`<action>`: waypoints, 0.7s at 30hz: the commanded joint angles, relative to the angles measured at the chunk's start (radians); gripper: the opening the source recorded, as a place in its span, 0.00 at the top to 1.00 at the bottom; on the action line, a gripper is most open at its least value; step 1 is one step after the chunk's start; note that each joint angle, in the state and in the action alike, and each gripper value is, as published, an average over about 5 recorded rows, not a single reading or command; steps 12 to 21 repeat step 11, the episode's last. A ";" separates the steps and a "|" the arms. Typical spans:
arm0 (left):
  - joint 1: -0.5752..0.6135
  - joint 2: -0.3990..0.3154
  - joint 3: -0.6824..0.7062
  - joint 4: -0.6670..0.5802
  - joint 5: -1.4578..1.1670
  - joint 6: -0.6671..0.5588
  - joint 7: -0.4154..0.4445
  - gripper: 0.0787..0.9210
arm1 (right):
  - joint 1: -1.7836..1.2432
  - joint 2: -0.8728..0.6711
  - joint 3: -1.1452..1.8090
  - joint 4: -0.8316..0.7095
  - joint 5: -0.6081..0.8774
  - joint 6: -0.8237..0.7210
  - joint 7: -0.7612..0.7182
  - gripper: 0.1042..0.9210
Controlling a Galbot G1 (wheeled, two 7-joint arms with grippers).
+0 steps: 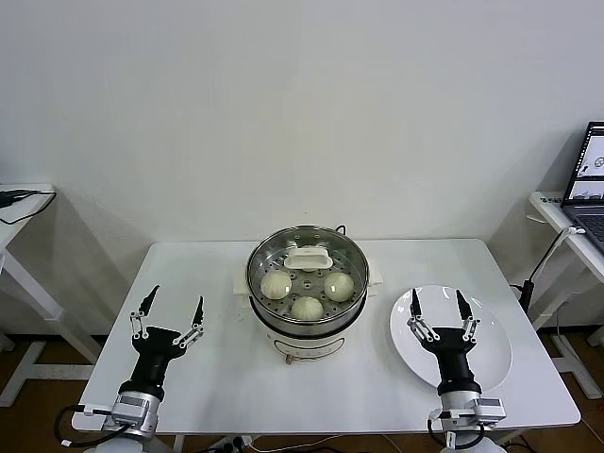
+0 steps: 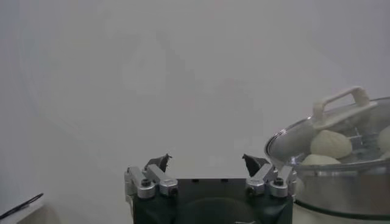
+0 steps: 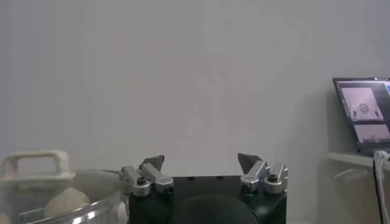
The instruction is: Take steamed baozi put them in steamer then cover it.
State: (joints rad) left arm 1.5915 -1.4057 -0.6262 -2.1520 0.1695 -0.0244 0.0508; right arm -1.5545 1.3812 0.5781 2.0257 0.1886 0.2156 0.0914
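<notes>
The steel steamer (image 1: pixel 307 316) stands mid-table on its white pot base, with the glass lid (image 1: pixel 283 247) and its white handle (image 1: pixel 310 257) resting on top. Three cream baozi (image 1: pixel 276 284) (image 1: pixel 339 285) (image 1: pixel 307 308) show through the glass. In the left wrist view the lidded steamer (image 2: pixel 341 176) sits off to one side with baozi (image 2: pixel 331 143) inside. My left gripper (image 1: pixel 171 309) (image 2: pixel 207 162) hangs open and empty left of the steamer. Over the white plate (image 1: pixel 491 354), my right gripper (image 1: pixel 438 304) (image 3: pixel 200 161) is open and empty too.
The plate at the right front holds nothing. Side tables flank the work table, the right one carrying a laptop (image 1: pixel 589 181) (image 3: pixel 361 112). A cable (image 1: pixel 21 198) lies on the left side table. The white table (image 1: pixel 217 377) has bare surface in front of the steamer.
</notes>
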 commanded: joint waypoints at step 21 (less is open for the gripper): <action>0.021 -0.009 -0.016 -0.020 -0.016 -0.013 0.002 0.12 | 0.005 -0.005 -0.014 0.027 -0.001 -0.036 0.007 0.12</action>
